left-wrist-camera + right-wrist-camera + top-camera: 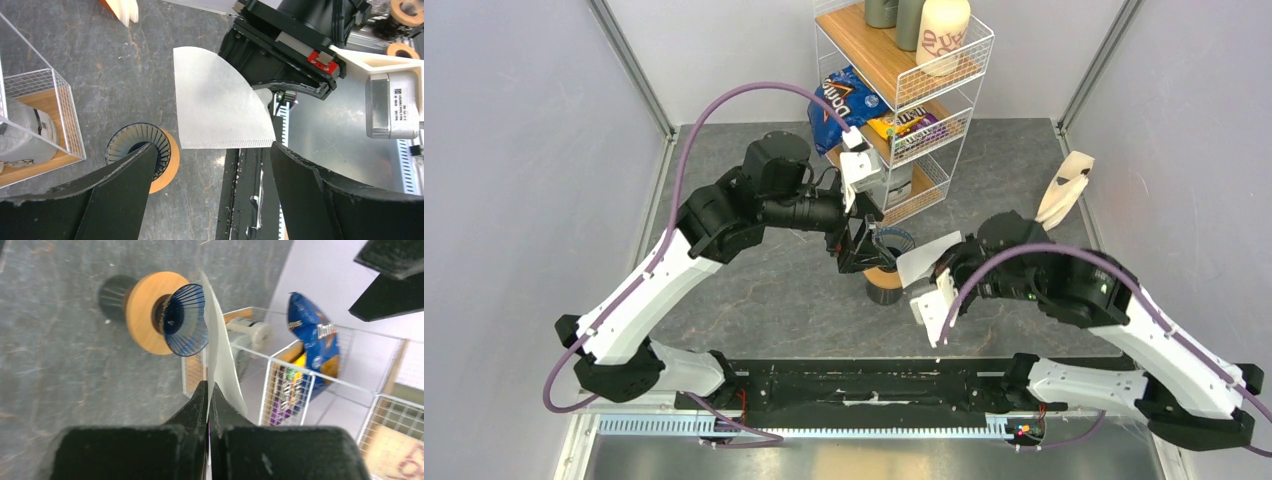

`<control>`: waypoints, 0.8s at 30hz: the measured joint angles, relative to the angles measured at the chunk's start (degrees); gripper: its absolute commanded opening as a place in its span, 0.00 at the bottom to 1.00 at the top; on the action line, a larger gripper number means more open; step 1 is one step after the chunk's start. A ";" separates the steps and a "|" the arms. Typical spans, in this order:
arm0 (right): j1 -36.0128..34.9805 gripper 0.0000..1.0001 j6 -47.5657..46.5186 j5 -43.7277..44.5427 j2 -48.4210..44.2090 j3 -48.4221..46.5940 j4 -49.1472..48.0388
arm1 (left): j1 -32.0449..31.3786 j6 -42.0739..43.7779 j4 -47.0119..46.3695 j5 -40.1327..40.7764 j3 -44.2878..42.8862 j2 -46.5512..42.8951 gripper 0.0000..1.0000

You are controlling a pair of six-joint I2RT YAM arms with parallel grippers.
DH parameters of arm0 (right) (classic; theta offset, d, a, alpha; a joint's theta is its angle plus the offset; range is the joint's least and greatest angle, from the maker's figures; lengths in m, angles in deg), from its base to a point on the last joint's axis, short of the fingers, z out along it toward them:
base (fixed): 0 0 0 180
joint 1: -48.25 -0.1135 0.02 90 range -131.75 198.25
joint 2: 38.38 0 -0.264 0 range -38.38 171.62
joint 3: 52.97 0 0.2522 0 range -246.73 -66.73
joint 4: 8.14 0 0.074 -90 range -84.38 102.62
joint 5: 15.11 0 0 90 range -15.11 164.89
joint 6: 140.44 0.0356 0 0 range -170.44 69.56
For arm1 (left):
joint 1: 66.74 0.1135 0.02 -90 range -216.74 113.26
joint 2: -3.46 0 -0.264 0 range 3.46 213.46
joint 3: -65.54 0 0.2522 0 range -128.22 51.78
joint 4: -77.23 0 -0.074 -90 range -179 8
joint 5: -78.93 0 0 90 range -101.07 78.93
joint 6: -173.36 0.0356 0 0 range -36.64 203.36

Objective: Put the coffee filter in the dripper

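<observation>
The coffee filter (pixel 220 105) is a flat white paper fan, pinched at one edge by my right gripper (pixel 208 387) and held in the air just right of the dripper. It also shows in the top view (pixel 923 262) and edge-on in the right wrist view (pixel 218 350). The dripper (pixel 184 320) is a dark blue ribbed cone sitting in a tan wooden ring (pixel 142 312) on a dark cup; it also shows in the left wrist view (pixel 136 145). My left gripper (pixel 212 165) is open and empty, one finger over the dripper's rim, in the top view (pixel 861 247) right above it.
A white wire shelf rack (pixel 904 95) stands behind the dripper, holding snack bags (pixel 844 100), a cream printed canister (pixel 942 30) and a small white container (pixel 25 135). A tan and white object (pixel 1064 190) leans at the right wall. The black base rail (pixel 874 385) runs along the near edge.
</observation>
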 measured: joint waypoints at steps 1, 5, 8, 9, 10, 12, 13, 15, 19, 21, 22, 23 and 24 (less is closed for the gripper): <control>-0.92 0.00 -2.03 1.07 -2.45 3.98 -3.61 | -0.39 0.02 -1.22 0.92 1.99 -1.05 0.93; -3.02 0.00 -10.60 3.30 -10.21 16.79 -16.33 | 0.74 -0.15 -5.44 2.25 6.34 -3.63 0.95; -4.02 0.00 -17.40 3.30 -12.92 21.68 -21.46 | 4.83 -0.79 -9.29 -0.94 8.68 -5.38 0.94; -4.37 0.00 -19.61 2.99 -13.11 22.01 -21.92 | 6.10 -0.57 -9.88 -2.14 8.90 -5.77 0.93; -4.68 0.00 -21.46 2.54 -13.18 22.01 -22.16 | 7.48 0.37 -9.97 -3.43 8.81 -6.03 0.92; -5.22 0.00 -24.87 1.14 -13.46 21.92 -22.08 | 8.50 3.93 -7.65 -6.03 7.13 -5.95 0.88; -5.49 0.00 -26.05 0.44 -13.60 21.79 -21.64 | 8.46 5.40 -6.62 -6.97 6.14 -5.68 0.88; -5.97 0.00 -28.39 -1.53 -13.57 20.96 -19.98 | 8.24 8.57 -4.09 -8.81 3.48 -4.81 0.86; -6.78 0.00 -30.73 -4.79 -11.82 16.72 -14.67 | 6.69 10.38 -2.01 -8.83 0.35 -2.93 0.90; -7.02 0.00 -31.04 -6.49 -10.86 14.34 -12.96 | 5.29 13.27 -0.13 -9.57 -0.92 -1.64 0.91; -7.04 0.00 -31.15 -7.76 -10.47 13.42 -12.48 | 4.66 16.31 1.81 -11.37 -1.70 -0.90 0.91; -7.08 0.00 -31.36 -8.70 -10.27 12.98 -12.22 | 3.89 19.85 3.91 -13.20 -2.23 -0.28 0.90; -7.10 0.00 -31.82 -10.10 -10.19 12.72 -11.65 | 3.15 23.12 5.79 -14.71 -2.51 0.13 0.90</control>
